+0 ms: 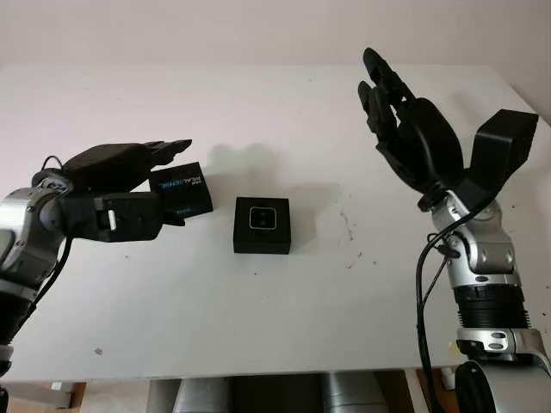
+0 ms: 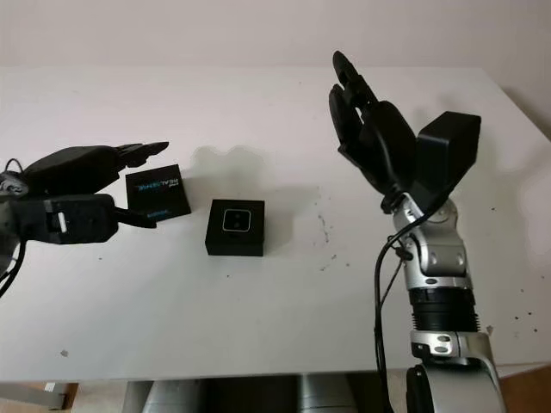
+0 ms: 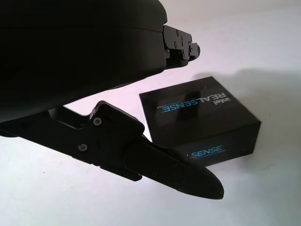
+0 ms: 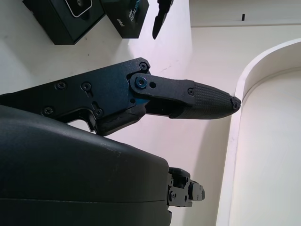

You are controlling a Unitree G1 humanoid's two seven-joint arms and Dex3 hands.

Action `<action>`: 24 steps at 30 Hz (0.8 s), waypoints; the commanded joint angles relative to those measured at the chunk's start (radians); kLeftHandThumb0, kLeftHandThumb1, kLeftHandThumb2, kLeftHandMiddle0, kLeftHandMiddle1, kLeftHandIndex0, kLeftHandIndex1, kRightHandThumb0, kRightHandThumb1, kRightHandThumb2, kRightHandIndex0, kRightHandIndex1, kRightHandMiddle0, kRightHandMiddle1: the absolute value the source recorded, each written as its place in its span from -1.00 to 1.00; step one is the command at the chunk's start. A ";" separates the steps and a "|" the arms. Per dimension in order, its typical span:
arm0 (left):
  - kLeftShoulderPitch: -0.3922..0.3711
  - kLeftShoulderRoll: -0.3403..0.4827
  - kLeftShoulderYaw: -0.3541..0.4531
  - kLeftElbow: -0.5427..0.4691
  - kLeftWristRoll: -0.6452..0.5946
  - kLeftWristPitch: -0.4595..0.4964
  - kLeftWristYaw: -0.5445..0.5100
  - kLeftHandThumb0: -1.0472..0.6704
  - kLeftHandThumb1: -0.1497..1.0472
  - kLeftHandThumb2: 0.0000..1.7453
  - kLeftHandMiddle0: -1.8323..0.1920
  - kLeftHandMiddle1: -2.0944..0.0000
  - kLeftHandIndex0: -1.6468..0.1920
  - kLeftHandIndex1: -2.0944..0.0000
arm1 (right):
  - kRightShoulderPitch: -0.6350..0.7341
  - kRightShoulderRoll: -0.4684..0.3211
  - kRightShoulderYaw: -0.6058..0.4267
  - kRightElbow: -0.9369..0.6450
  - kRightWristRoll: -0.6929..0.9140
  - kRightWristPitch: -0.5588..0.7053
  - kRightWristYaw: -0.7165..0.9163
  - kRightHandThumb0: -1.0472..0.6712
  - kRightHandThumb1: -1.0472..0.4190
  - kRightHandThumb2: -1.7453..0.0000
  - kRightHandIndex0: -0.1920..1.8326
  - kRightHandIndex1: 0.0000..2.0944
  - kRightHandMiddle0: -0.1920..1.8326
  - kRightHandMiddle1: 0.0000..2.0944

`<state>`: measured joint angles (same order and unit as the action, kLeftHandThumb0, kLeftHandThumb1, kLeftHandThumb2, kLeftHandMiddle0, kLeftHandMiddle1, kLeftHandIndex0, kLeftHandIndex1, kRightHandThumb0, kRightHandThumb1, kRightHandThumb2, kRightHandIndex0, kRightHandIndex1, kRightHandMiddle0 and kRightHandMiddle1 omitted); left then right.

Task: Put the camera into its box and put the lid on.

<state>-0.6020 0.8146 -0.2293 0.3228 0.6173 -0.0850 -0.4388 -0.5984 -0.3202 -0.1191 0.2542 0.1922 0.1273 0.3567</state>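
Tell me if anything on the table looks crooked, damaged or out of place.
Nothing looks damaged. The lid sits slightly askew beside the open box, by the left robot hand; the camera already sits inside.

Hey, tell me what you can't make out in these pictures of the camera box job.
- Black open box with the silver-rimmed camera: how deep the camera sits is hidden, head views look from above.
- Black printed lid: its near corner is covered by the left hand; contact unclear.
- Lid's small print: too small in the left wrist view.
- Right hand, raised, open.
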 commanded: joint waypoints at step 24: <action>-0.151 -0.133 0.012 0.315 -0.136 -0.025 0.089 -0.62 0.79 -0.95 0.90 0.95 0.92 0.95 | 0.009 -0.017 0.004 -0.005 -0.062 -0.027 0.015 -0.63 -1.00 0.29 -0.96 -0.95 -0.92 -0.95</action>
<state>-0.7428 0.6840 -0.2291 0.6599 0.4932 -0.1168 -0.3366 -0.5898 -0.3226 -0.1176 0.2542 0.1346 0.1030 0.3748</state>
